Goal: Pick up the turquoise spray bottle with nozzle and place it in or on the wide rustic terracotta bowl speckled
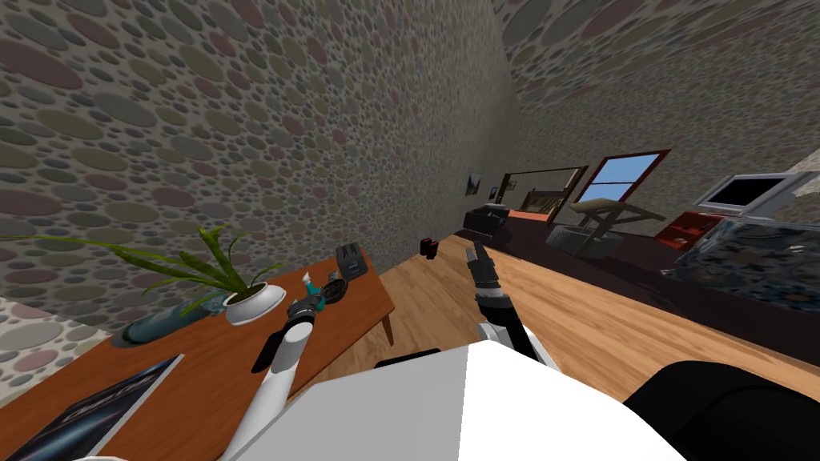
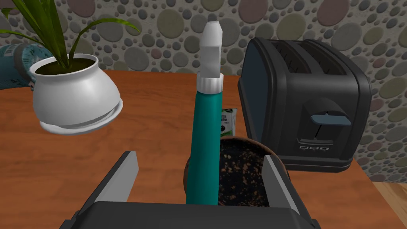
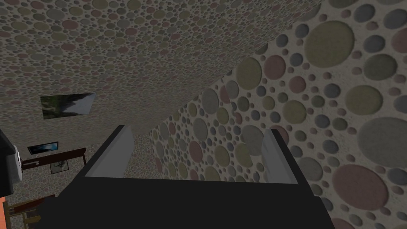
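Observation:
The turquoise spray bottle with a white nozzle stands upright between the fingers of my left gripper. The gripper is open, and both blades stand well clear of the bottle's sides. The bottle's base is hidden behind the gripper's body, at the near edge of the dark brown speckled bowl. In the head view the left gripper hangs over the wooden table, with the bottle and bowl just beyond it. My right gripper is held out over the floor, open and holding nothing.
A black toaster stands close behind the bowl. A white pot with a green plant sits on the bottle's other side. A small green and white packet lies behind the bottle. The table's edge runs just past the toaster.

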